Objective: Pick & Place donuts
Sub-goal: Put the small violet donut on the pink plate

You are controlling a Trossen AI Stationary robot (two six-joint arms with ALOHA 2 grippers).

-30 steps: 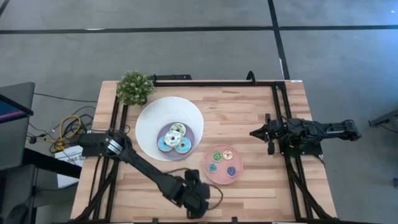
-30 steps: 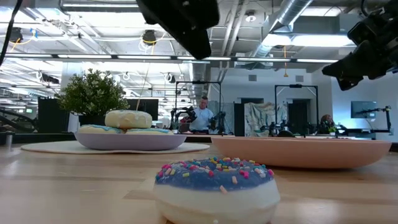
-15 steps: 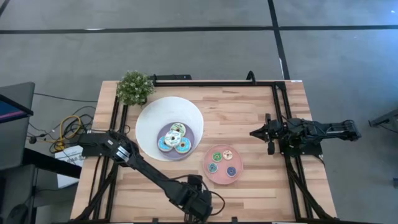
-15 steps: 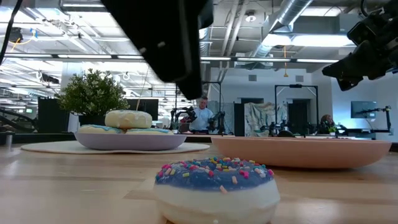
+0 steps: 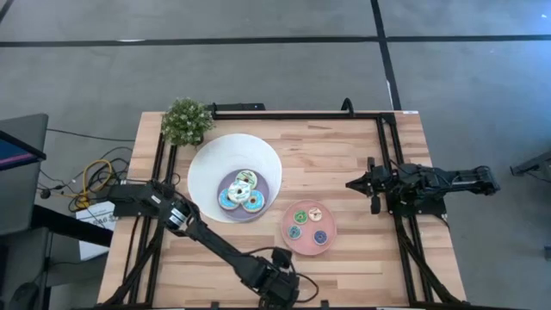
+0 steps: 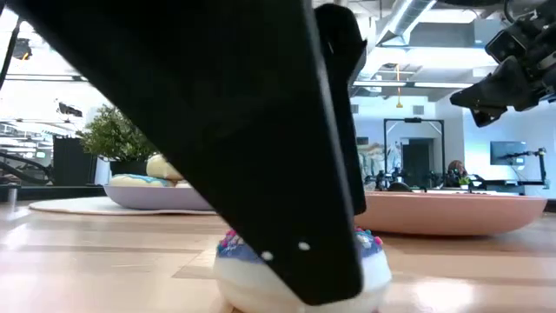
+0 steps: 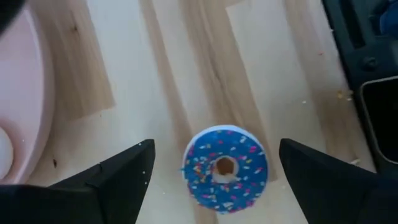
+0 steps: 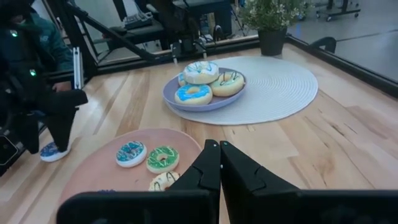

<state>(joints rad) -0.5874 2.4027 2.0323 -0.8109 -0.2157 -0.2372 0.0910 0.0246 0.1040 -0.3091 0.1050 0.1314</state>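
Observation:
A blue-iced donut with sprinkles (image 7: pixel 225 168) lies flat on the wood by the table's near edge; the low view shows it (image 6: pixel 373 261) half behind my left gripper. My left gripper (image 7: pixel 216 146) is open above it, pointing down, one finger on each side, apart from it. In the high view this gripper (image 5: pixel 280 288) covers the donut. Several small donuts (image 5: pixel 307 225) lie on the pink plate (image 5: pixel 289 242). Four larger ones (image 5: pixel 241 191) sit on a purple plate (image 5: pixel 215 159). My right gripper (image 5: pixel 351 183) is shut and hovers over the table's right side.
The pink plate (image 7: pixel 18 93) lies close beside the blue donut, toward the table's far side. A potted plant (image 5: pixel 186 120) stands at the far left corner. The table's black frame rails (image 5: pixel 392 155) run along the sides. People show in the room beyond.
My left gripper has moved toward the table's near edge and down toward the blue donut, growing to fill much of the low view and covering part of the donut there. The donut has stayed where it was.

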